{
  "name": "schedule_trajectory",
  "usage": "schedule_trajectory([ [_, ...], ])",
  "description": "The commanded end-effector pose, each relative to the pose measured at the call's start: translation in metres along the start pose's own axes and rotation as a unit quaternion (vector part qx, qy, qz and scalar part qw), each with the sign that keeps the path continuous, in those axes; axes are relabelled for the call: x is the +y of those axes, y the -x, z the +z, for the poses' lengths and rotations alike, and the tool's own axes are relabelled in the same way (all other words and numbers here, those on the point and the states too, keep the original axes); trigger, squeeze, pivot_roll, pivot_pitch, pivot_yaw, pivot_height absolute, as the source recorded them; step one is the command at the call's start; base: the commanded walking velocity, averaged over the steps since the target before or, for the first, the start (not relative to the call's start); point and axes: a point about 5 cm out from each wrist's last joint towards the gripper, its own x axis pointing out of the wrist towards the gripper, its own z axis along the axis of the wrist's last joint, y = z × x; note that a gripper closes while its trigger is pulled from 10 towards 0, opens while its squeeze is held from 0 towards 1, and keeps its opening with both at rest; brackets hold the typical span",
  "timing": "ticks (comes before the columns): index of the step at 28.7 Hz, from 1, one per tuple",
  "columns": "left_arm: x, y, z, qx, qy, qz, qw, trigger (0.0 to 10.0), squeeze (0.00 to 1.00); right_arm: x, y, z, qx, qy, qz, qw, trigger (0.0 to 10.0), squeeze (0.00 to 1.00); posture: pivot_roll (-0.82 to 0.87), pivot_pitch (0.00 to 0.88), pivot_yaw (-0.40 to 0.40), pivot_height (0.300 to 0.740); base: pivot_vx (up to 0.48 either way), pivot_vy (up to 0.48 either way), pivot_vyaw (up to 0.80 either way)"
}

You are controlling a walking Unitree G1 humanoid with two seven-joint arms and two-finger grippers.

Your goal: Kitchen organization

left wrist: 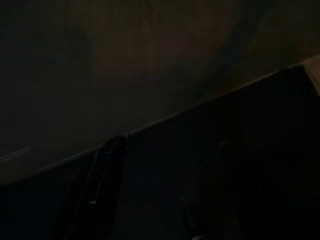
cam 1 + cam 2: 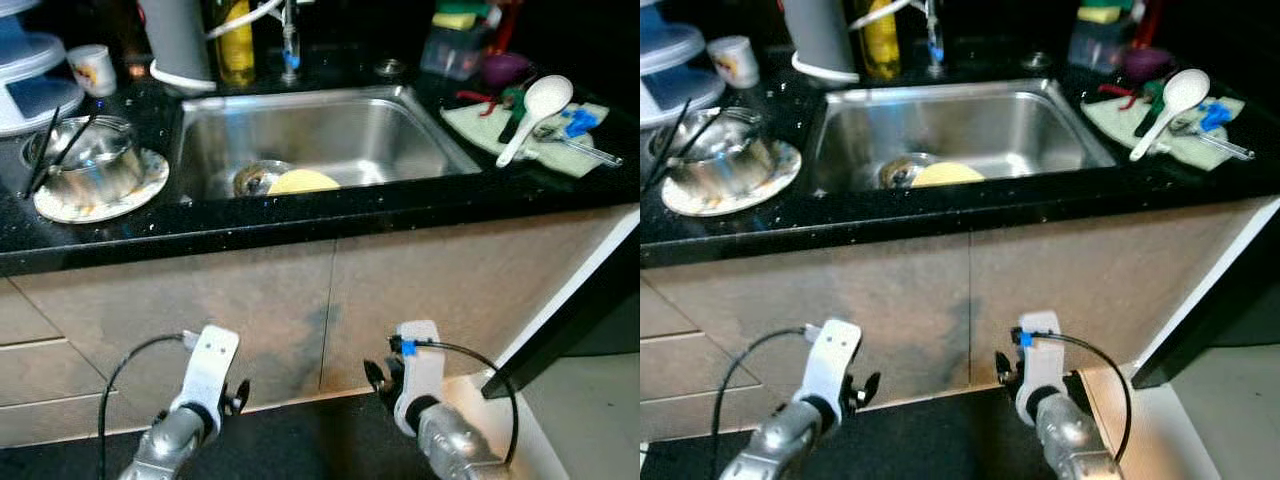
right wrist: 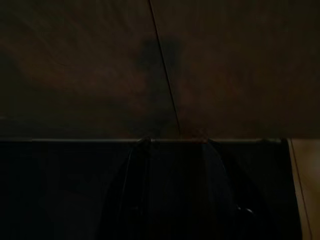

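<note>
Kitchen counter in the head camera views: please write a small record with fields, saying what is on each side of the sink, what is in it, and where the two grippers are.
counter: black, sink set in the middle
sink: steel basin; a yellow round item lies by the drain
left of sink: metal bowl with black chopsticks on a patterned plate; small white cup behind
right of sink: white spoon and utensils on a pale cloth
left gripper: low, before the cabinet doors, idle
right gripper: low, before the cabinet doors, idle
</note>
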Motion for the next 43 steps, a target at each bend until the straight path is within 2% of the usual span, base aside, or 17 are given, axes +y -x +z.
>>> schedule_trajectory([
  [1, 0.0, 0.0, -0.007, 0.006, -0.005, 0.007, 1.0, 10.0, 0.0, 0.001, -0.001, -0.01, 0.013, 0.006, -0.004, 1.0, 10.0, 0.0, -0.08, 0.196, -0.006, 0.74, 0.0, 0.0, 0.0],
  [3, -0.004, 0.003, -0.012, 0.014, -0.017, 0.001, 1.0, 10.0, 0.0, 0.0, -0.003, -0.024, 0.039, 0.004, -0.017, 0.999, 10.0, 0.0, -0.08, 0.195, 0.01, 0.74, 0.0, 0.0, 0.0],
  [9, -0.01, 0.004, -0.011, 0.005, -0.044, -0.022, 0.999, 10.0, 0.0, -0.002, -0.003, -0.035, 0.054, -0.012, -0.027, 0.998, 10.0, 0.0, -0.07, 0.198, 0.002, 0.74, 0.0, 0.0, 0.0],
  [12, -0.009, -0.002, -0.014, 0.006, -0.026, -0.014, 1.0, 10.0, 0.0, -0.004, -0.005, -0.038, 0.053, -0.013, -0.038, 0.998, 10.0, 0.0, -0.07, 0.203, -0.002, 0.74, 0.0, 0.0, 0.0],
  [19, -0.009, -0.005, -0.01, -0.003, -0.031, -0.019, 0.999, 10.0, 0.0, -0.006, -0.007, -0.041, 0.05, -0.015, -0.045, 0.998, 10.0, 0.0, -0.07, 0.206, -0.003, 0.74, 0.0, 0.0, 0.0],
  [32, -0.007, -0.012, 0.004, -0.021, -0.028, -0.02, 0.999, 10.0, 0.0, -0.007, -0.01, -0.04, 0.037, -0.018, -0.056, 0.998, 10.0, 0.0, -0.07, 0.214, 0.01, 0.74, 0.0, 0.402, 0.0],
  [43, -0.006, -0.013, 0.006, -0.024, -0.03, -0.022, 0.999, 10.0, 0.0, -0.006, -0.012, -0.038, 0.031, -0.024, -0.055, 0.998, 10.0, 0.0, -0.07, 0.213, 0.015, 0.74, 0.0, 0.446, 0.0],
])
